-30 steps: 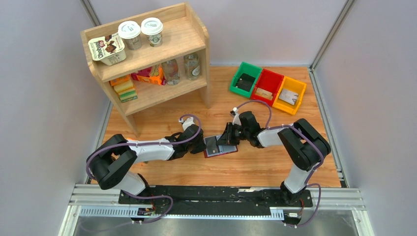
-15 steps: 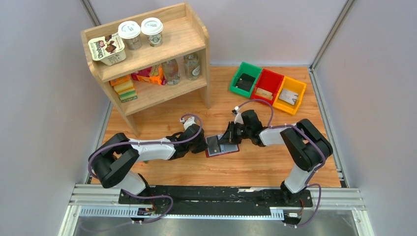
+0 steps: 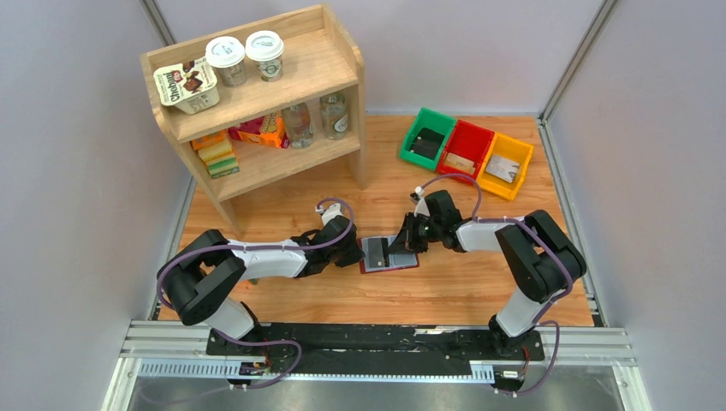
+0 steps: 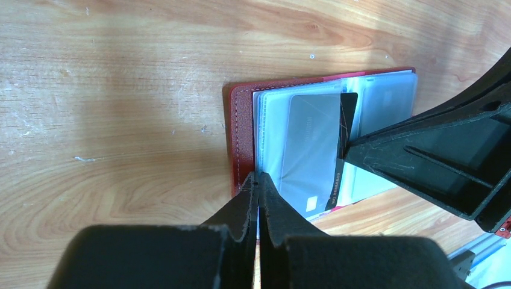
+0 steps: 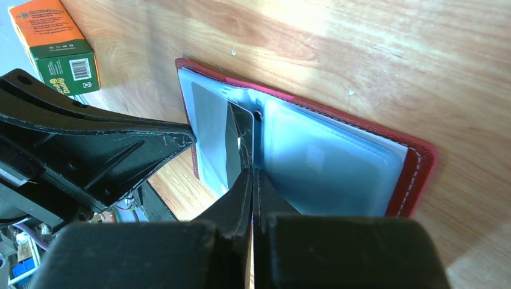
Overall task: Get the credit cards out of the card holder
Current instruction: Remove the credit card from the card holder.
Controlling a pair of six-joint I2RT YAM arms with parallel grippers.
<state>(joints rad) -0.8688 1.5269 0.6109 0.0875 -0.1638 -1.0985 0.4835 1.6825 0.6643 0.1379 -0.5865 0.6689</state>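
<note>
Since a second ago my right gripper (image 3: 402, 242) has drawn back slightly rightward and clamped shut, and the maroon card holder (image 3: 389, 255) has slid a little with it.
The card holder lies open on the wooden table (image 3: 445, 291) between my two grippers, clear sleeves facing up. A black card (image 4: 343, 150) lies partly slid out of its sleeve towards the fold, pinched in the right gripper's closed tips. Its other end, looking grey, lies flat under the cloudy sleeve. My left gripper (image 4: 258, 180) is clenched, tips on the holder's left edge. I cannot tell whether it grips anything. A shelf (image 3: 257, 103) and coloured bins (image 3: 467, 150) stand farther back.
</note>
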